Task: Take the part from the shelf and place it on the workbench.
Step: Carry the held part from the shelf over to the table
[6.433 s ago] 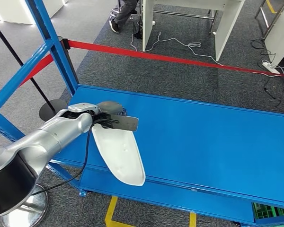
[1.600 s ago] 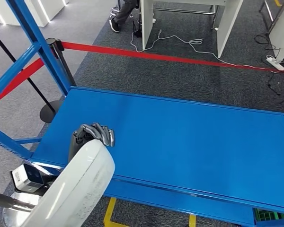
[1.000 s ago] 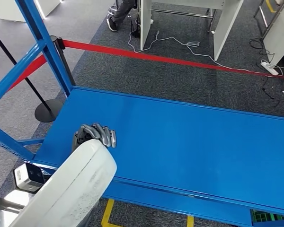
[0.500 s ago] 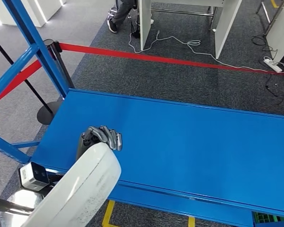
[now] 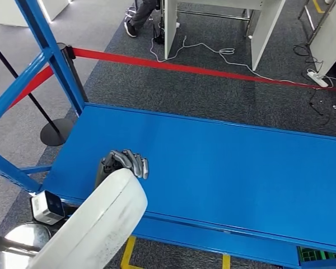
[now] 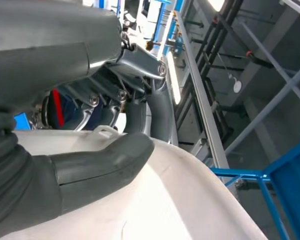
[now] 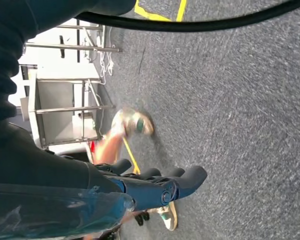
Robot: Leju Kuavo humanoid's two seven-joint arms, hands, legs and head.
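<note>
The white moulded part fills the lower left of the head view, raised above the front edge of the blue shelf. My left hand grips its upper end, fingers curled over the rim. In the left wrist view the thick grey thumb presses on the part's white surface. My right hand hangs over grey carpet with its fingers stretched out and nothing in them.
A blue shelf upright rises at the left. Behind the shelf run a red barrier tape, a stanchion base, white table legs and floor cables. A person's shoe is near my right hand.
Six seconds ago the part lay on the shelf under my left hand; now it is lifted and held up. Over the last second hand and part drifted slightly right as the camera swayed.
</note>
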